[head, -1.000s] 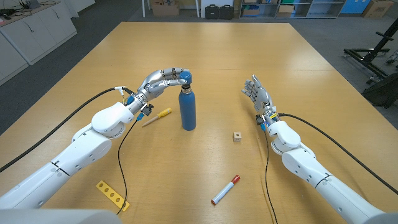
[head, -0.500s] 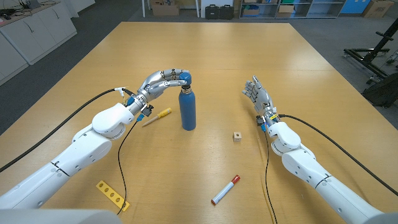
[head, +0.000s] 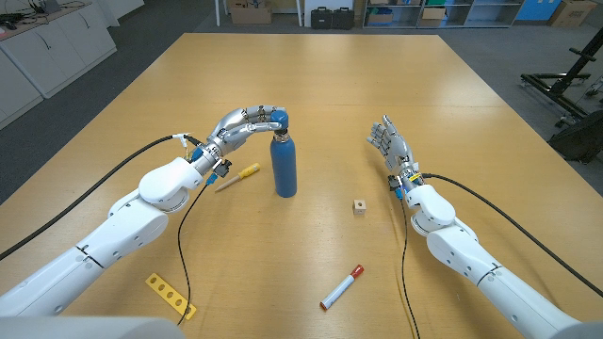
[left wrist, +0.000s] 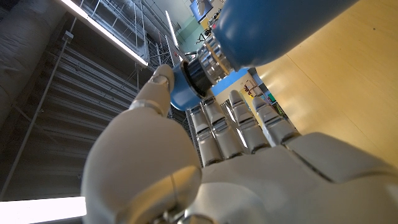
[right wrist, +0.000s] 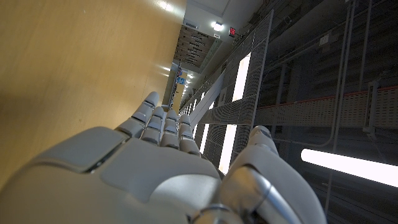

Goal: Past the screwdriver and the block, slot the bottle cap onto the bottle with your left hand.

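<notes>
**Cap held at the bottle's mouth**

Wooden desk (head: 311,85) boards run back toward a workshop with cabinets and storage cases along its far wall. One blue bottle (head: 285,166) stands upright near the middle of the desk. The left robot hand (head: 247,123) arches over it from the robot's left, its fingers grasping one blue bottle cap (head: 281,119) right above the bottle's top. In the left wrist view the cap (left wrist: 185,92) sits against the threaded metal neck of the bottle (left wrist: 273,28), pinched between the thumb and the fingers (left wrist: 239,118); whether it is fully seated cannot be told.

One yellow-handled screwdriver (head: 236,176) lies on the desk under the left forearm, just to the robot's left of the bottle. One small wooden block (head: 359,207) rests to the right of the bottle, nearer the robot. One marker (head: 341,287) with a red cap lies closer still to the near edge, and one yellow perforated strip (head: 171,295) lies by the left arm at the near left.

The right robot hand (head: 390,144) is released, grasping nothing, standing on its edge with fingers apart and pointing away from the robot, well apart from the bottle; its own wrist view shows it (right wrist: 161,168) with fingers extended.
</notes>
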